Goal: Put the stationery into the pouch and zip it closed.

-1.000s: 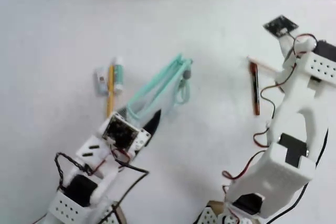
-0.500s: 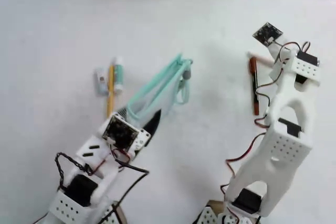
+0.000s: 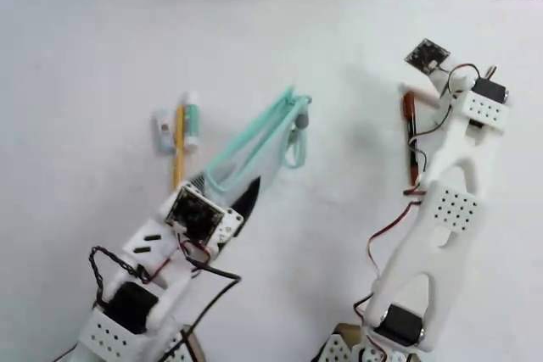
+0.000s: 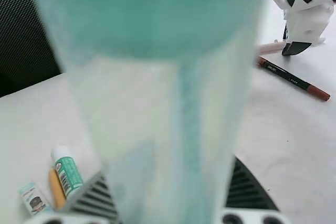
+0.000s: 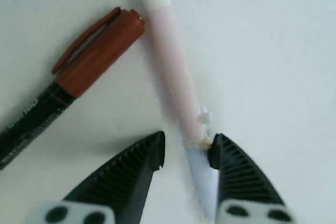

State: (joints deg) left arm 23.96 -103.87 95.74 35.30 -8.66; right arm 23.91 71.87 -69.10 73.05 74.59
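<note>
At the left, 3 items lie side by side: a small white piece (image 3: 162,131), a yellow pencil (image 3: 178,148) and a green tube (image 3: 193,123). Just right of them, the left gripper (image 3: 225,190) clamps the teal pouch (image 3: 254,140). Farther right, the right gripper (image 5: 186,148) has its jaws narrowly apart, straddling a pink pen (image 5: 168,66) beside a brown-capped marker (image 5: 94,51).

Teal pouch (image 3: 254,143) lies on the bench (image 3: 85,48), near end at the left hand (image 3: 229,197). Yellow pencil (image 3: 178,148) and green-white tube (image 3: 193,123) lie just beside it. Right hand (image 3: 422,97) is at the far end of the brown-capped pen (image 3: 412,146).
</note>
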